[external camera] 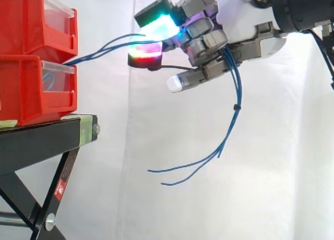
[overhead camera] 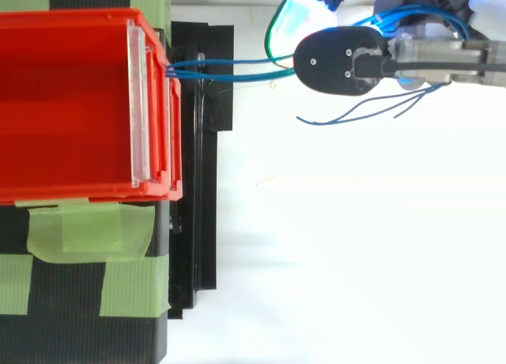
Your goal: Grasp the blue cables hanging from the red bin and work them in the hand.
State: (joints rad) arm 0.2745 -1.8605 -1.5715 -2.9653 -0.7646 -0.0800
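Several blue cables point(external camera: 238, 96) run in the side view from the front of two stacked bins, where the upper red bin point(external camera: 26, 21) meets the lower red bin point(external camera: 26, 88), up and across to the hand point(external camera: 229, 39) at upper right. The fingers point(external camera: 206, 42) are curled round the cables and clamp them, pads glowing green, red and white. Below the hand the loose ends hang free and sweep back towards the black stand point(external camera: 47, 135), well clear of it, before the white curtain point(external camera: 130, 146).

From above, the cables point(overhead camera: 237, 63) leave the bin's front edge and stretch almost straight to the hand point(overhead camera: 348, 61). Their free ends trail just beside it. Green tape point(overhead camera: 87, 233) holds the bin to the stand.
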